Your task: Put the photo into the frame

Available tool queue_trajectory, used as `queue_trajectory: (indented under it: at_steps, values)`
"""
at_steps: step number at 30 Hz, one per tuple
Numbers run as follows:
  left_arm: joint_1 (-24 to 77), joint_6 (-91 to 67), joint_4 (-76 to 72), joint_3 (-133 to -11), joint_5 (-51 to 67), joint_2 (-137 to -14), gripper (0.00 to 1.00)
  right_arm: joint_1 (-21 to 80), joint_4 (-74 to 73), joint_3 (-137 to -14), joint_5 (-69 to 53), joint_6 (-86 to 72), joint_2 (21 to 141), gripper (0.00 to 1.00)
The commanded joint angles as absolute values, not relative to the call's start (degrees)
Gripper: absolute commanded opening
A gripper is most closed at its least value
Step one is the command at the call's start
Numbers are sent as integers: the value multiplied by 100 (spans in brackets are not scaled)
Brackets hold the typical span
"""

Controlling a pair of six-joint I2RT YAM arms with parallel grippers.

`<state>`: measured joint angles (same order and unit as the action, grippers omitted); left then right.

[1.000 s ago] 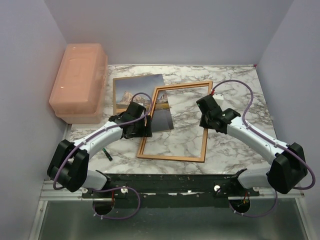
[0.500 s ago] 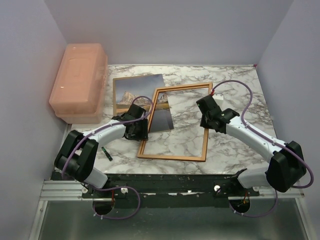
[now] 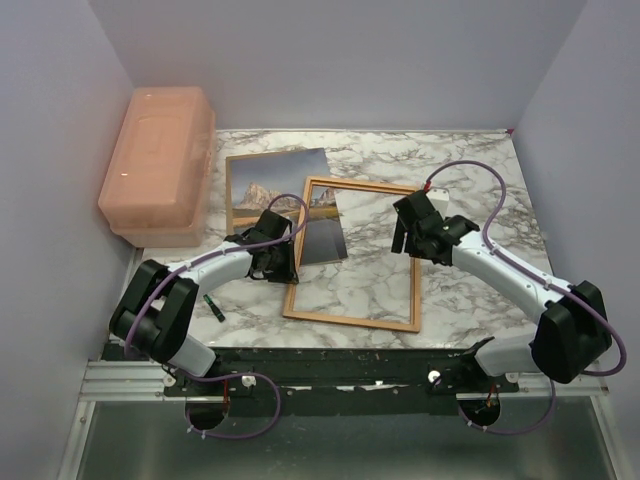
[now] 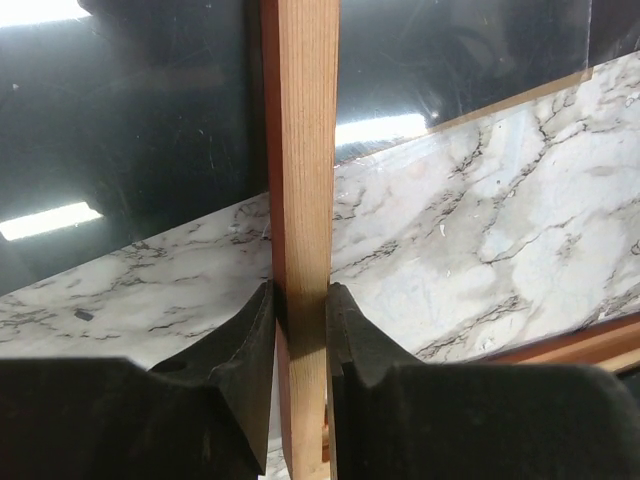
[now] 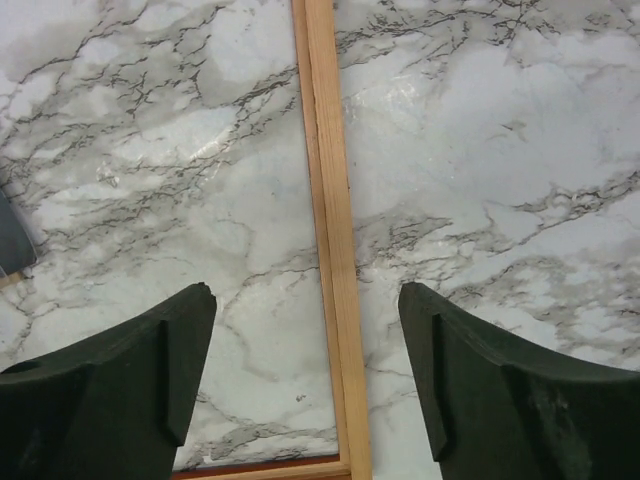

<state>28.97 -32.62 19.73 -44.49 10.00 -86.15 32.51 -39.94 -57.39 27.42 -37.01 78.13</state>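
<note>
Frame (image 3: 356, 262) lies flat on the marble table (image 3: 380, 150), roughly centre, light-wood side up and skewed a bit clockwise. The pane is clear, with marble showing through it. Left gripper (image 4: 300, 295) is clamped on the frame's left rail. In the wrist view both fingers (image 4: 250, 340) press the rail's sides, and the rail runs straight up between them. A sliver of red-orange shows low on the rail's left edge. Can't tell whether that rail is lifted off the table. Right gripper (image 5: 307, 295) is spread wide over the right rail. Its fingers (image 5: 150, 360) stand well clear on both sides, the rail sits a little right of centre in the gap, and there's no contact. Photo (image 3: 322, 238) lies face up on the table, tucked under the frame's top-left corner. Its dark lake half straddles the left rail, partly inside the opening and partly outside under the left arm. In the left wrist view it reads as a glossy dark sheet on both sides of the rail. A second mountain print (image 3: 262, 185) sits just behind and left of it and overlaps it, and I can't tell which lies on top. A translucent pink bin (image 3: 160, 150) stands at the far-left table edge. A small dark pen-like thing (image 3: 213, 307) lies near the left arm.
</note>
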Motion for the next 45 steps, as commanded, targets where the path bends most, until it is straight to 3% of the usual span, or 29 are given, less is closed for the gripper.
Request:
queue_trajectory:
  at_steps: [1,4,15,29,30,34,36,41,45]
  values:
    - [2900,-3470,1882,-4401,1117,-8390,0,3252,-4312,-5908,3018,-3878,7643,91]
    - [2912,-3530,1932,-4500,1182,-8387,0,3251,-4341,-5877,2986,-3940,7440,100]
    - [3709,-4362,2345,-5532,875,-8693,0,3252,-4312,-5788,1972,-4171,6685,100]
    - [4715,-5491,2726,-7137,815,-10192,0,3249,-4216,-5371,1466,-4490,6163,100]
    - [4749,-5502,2727,-7210,868,-10258,2,3252,-4197,-5309,1447,-4509,6152,100]
    - [4799,-5476,2603,-7207,1101,-10360,29,3248,-4127,-5098,1350,-4559,6139,100]
    - [4794,-5467,2433,-7072,1188,-10269,38,3251,-4093,-5053,1303,-4554,6168,100]
    - [4769,-5333,2041,-6733,1286,-9878,73,3250,-3984,-5099,1039,-4512,6433,100]
    - [4582,-5193,1862,-6447,1414,-9422,77,3258,-3868,-5258,749,-4493,6787,100]
